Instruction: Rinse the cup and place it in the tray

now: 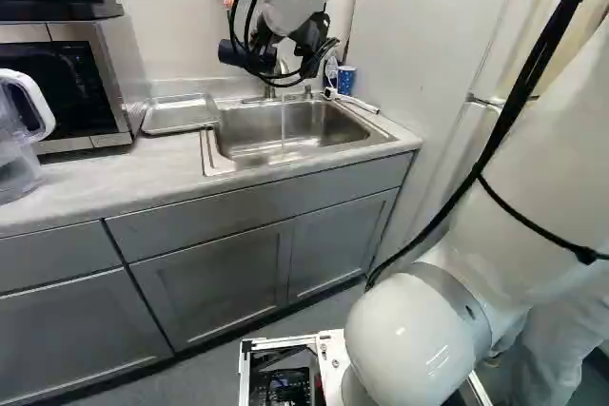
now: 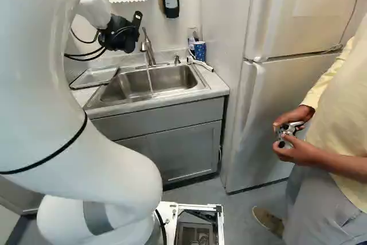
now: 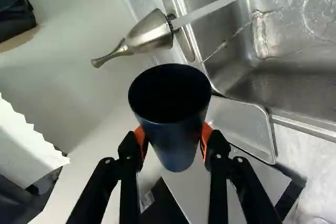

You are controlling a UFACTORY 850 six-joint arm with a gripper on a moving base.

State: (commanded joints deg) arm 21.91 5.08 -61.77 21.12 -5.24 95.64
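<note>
Dark blue cup point(image 3: 173, 142) held in the gripper point(image 1: 255, 56) near the sink point(image 1: 319, 123).
In the left base view, the gripper is above the sink's back edge, toward its left end; the metal tray point(image 1: 179, 115) rests on the worktop point(image 1: 90, 178) just beside the sink, at its left, with the microwave point(image 1: 111, 64) farther left of the sink. In the right base view, the faucet point(image 2: 147, 47) stands at the back of the sink, its water point(image 2: 150, 80) running into it, and a patterned blue tumbler point(image 2: 199, 51) stands near the sink's back right corner. In the wrist view, both orange pads point(image 3: 206, 136) press the cup from two sides, its open mouth facing the camera; the sink lies beyond and to one side of it, and the cup is clear of the stream falling into the sink.
</note>
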